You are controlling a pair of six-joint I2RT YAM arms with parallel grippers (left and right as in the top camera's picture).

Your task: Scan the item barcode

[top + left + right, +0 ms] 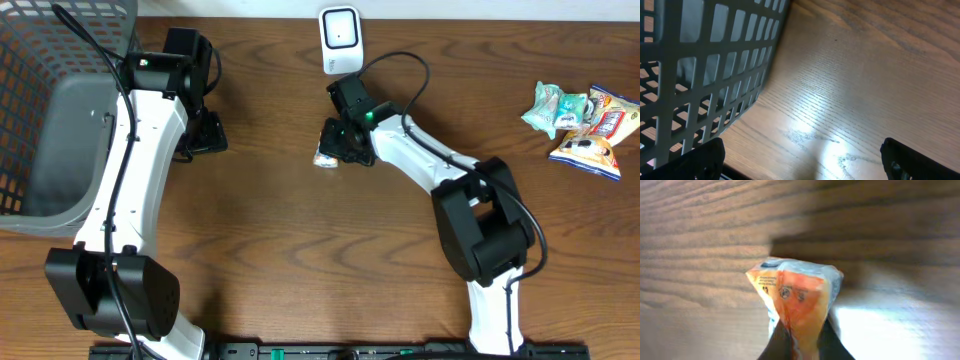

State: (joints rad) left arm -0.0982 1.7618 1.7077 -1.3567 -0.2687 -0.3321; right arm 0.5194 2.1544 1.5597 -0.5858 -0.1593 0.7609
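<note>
An orange and white snack packet is pinched between my right gripper's black fingers, which are shut on its lower edge; printed marks show on its face. From overhead the packet peeks out just left of the right gripper, low over the wood, a little in front of the white barcode scanner at the table's far edge. My left gripper is open, both fingertips wide apart over bare wood beside the basket, with nothing between them.
A grey mesh basket fills the far left corner; its wall stands close beside the left gripper. Several other snack packets lie at the right edge. A black cable loops behind the right arm.
</note>
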